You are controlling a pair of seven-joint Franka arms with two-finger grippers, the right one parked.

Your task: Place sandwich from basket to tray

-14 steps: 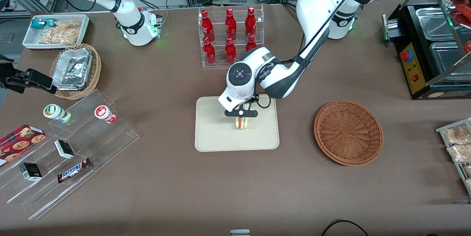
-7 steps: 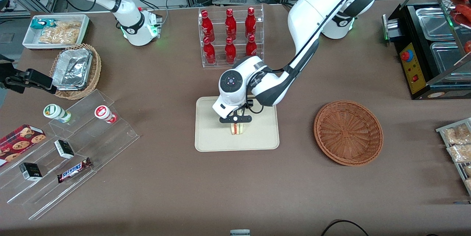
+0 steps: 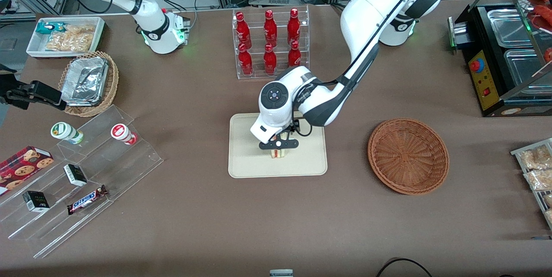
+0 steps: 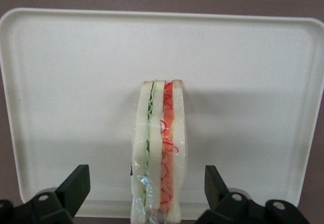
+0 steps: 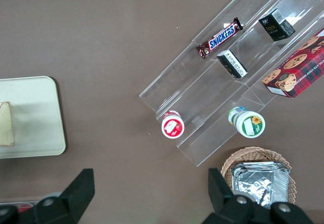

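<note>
The sandwich [image 3: 278,153] is a wrapped wedge of white bread with green and red filling. It stands on edge on the beige tray [image 3: 243,162], near the tray's middle. My gripper [image 3: 278,144] hangs directly above it and is open. In the left wrist view the sandwich [image 4: 159,148] stands between the black fingers [image 4: 76,183] with a wide gap on each side, the tray [image 4: 76,82] beneath it. The right wrist view shows the tray [image 5: 30,113] with the sandwich [image 5: 6,125] at its edge. The reddish-brown basket [image 3: 408,155] lies empty toward the working arm's end.
A clear rack of red bottles [image 3: 269,42] stands farther from the front camera than the tray. A clear stepped snack shelf [image 3: 82,169], a tan basket of foil containers [image 3: 88,83] and a white bin [image 3: 64,35] sit toward the parked arm's end. A black appliance [image 3: 504,57] is toward the working arm's end.
Over the last second my gripper opened and let go of the sandwich on the tray. The basket has not moved.
</note>
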